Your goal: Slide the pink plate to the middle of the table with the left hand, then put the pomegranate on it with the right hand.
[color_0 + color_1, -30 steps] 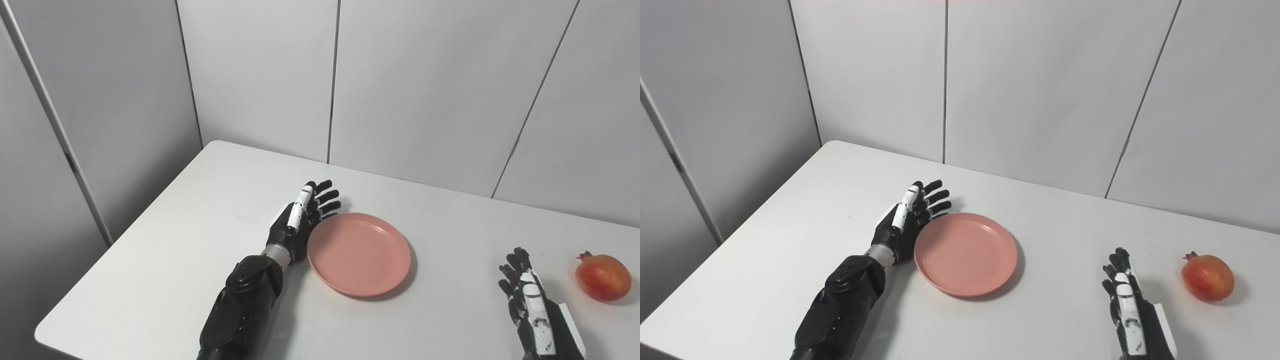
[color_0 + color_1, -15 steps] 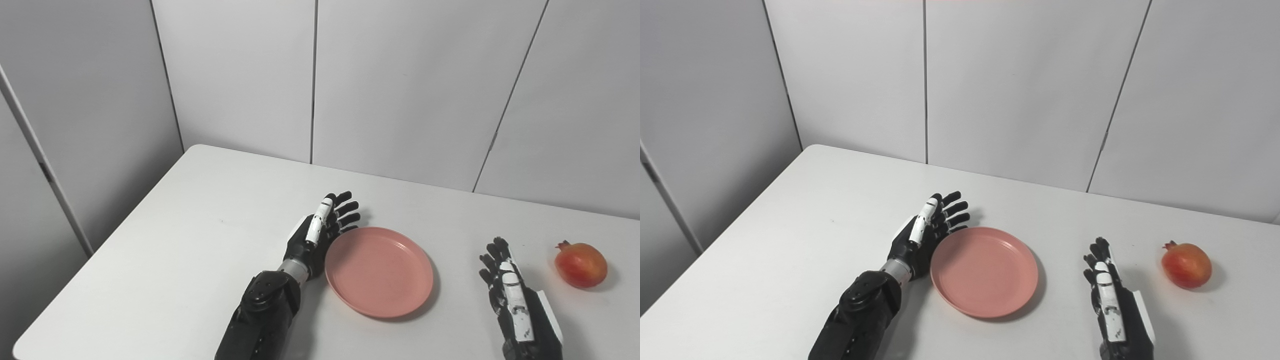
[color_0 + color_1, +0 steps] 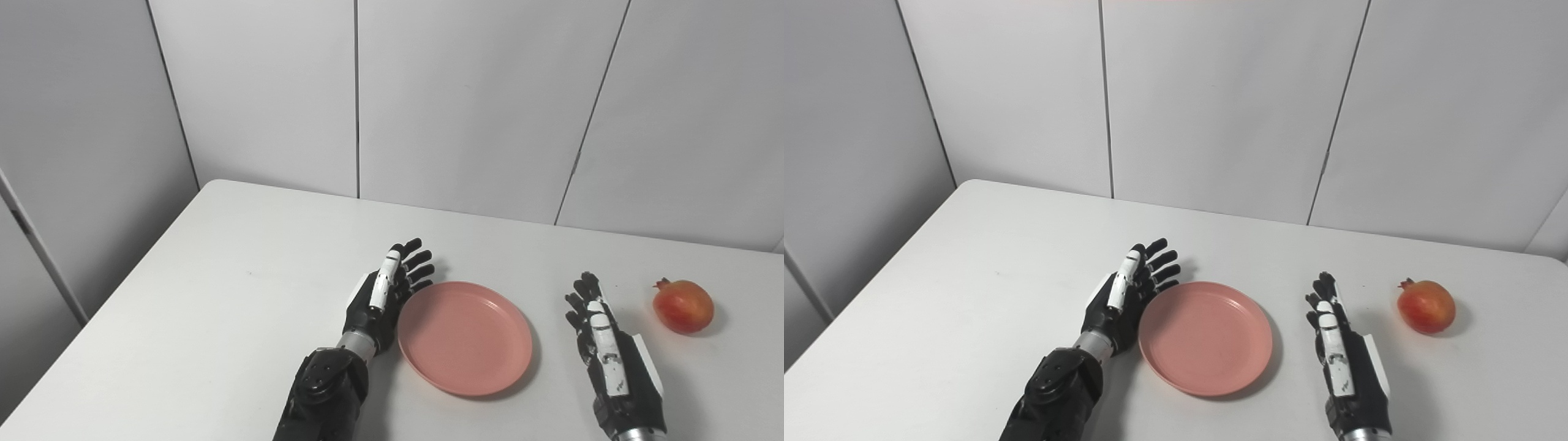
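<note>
The plate (image 3: pixel 465 337) lies flat near the middle of the counter (image 3: pixel 214 294), so from where I stand the slide looks about finished, though whether it needs a last nudge is a judgement call. The second half has not begun: the pomegranate (image 3: pixel 683 305) sits by itself on the counter at about three o'clock from the plate, well apart from it, crown tilted up to the left, and nothing lies on the plate. The left hand (image 3: pixel 384 294) stands on edge at the plate's nine o'clock side, palm turned toward the plate, fingers straight and a little spread, pointing off toward one o'clock. It grips nothing; its palm edge is right against the rim, and I cannot say for sure whether it touches or is merely just beside it. The right hand (image 3: pixel 603 343) is between plate and pomegranate, closer to the fruit, also on edge with fingers extended toward twelve o'clock, slack and empty, touching neither thing as far as I can see. It is short of the fruit, which is at roughly two o'clock from it. What remains, I would say, is for the left hand to let the plate be, and for the right to reach over, close round the pomegranate, lift it and set it down in the plate's well.
</note>
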